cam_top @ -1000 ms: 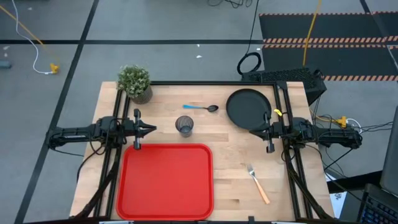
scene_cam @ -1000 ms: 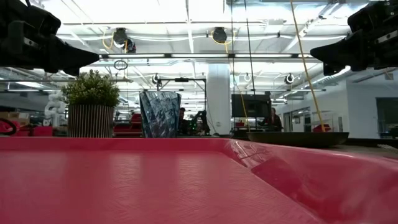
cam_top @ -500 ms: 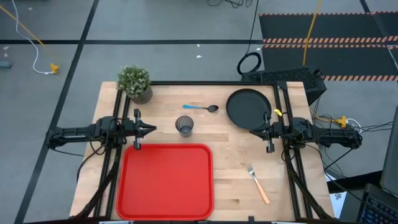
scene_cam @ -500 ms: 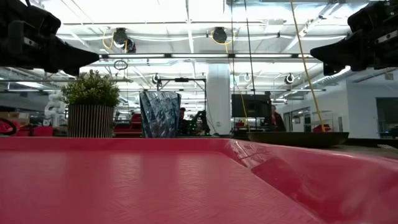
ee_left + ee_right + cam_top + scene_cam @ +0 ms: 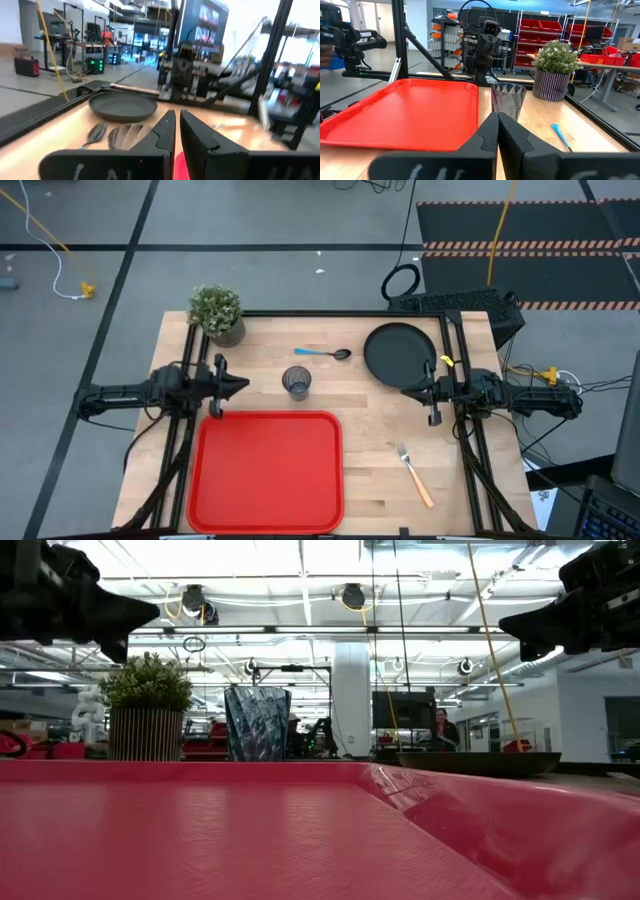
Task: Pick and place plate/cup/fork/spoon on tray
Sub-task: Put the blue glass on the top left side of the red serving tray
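The red tray [image 5: 268, 470] lies at the table's near left. The black plate [image 5: 400, 352] rests flat at the far right. The dark cup [image 5: 296, 382] stands upright just beyond the tray's far rim. The blue-handled spoon [image 5: 325, 353] lies beyond the cup. The orange-handled fork [image 5: 413, 473] lies right of the tray. My left gripper [image 5: 246, 384] is shut and empty, above the table left of the cup; the left wrist view [image 5: 177, 116] shows it too. My right gripper [image 5: 405, 391] is shut and empty, just near of the plate; the right wrist view [image 5: 497, 117] shows it too.
A potted green plant [image 5: 217, 313] stands at the table's far left corner. Black frame rails [image 5: 455, 430] run along both sides of the table. Bare wood lies between the tray and the fork.
My left gripper has risen a little, shifted slightly toward the far edge and turned a bit about its own axis, staying shut. The tableware has stayed in place.
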You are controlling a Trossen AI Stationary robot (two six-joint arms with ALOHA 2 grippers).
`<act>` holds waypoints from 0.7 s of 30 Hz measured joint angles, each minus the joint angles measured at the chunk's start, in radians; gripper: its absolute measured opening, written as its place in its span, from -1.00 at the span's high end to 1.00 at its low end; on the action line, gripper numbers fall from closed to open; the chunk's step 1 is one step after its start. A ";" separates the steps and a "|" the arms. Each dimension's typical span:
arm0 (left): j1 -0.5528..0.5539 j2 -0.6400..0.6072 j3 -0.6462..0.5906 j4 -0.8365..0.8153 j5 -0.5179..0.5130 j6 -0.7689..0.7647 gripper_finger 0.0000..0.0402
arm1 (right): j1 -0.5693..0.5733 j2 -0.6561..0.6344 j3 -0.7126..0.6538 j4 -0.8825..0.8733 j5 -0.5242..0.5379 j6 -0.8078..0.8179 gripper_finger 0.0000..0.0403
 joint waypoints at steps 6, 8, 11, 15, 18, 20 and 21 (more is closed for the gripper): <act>-0.004 0.012 0.000 0.234 0.047 0.004 0.85 | 0.000 0.000 0.000 0.001 0.000 0.000 1.00; -0.009 0.025 0.002 0.290 0.057 0.018 0.85 | 0.000 0.000 0.000 0.001 0.000 0.000 1.00; -0.016 0.057 0.043 0.285 0.057 0.028 0.85 | 0.000 0.000 0.000 0.001 0.000 0.000 1.00; -0.022 0.133 0.138 0.268 0.057 0.052 0.85 | 0.000 0.000 0.000 0.005 -0.001 0.000 1.00; -0.022 0.209 0.239 0.229 0.057 0.066 0.85 | 0.000 0.000 0.000 0.035 -0.001 0.000 1.00; -0.022 0.264 0.316 0.183 0.057 0.074 0.85 | 0.000 0.000 0.000 0.065 -0.001 0.000 1.00; -0.022 0.293 0.360 0.151 0.057 0.077 0.85 | 0.000 0.000 0.000 0.081 -0.001 0.000 1.00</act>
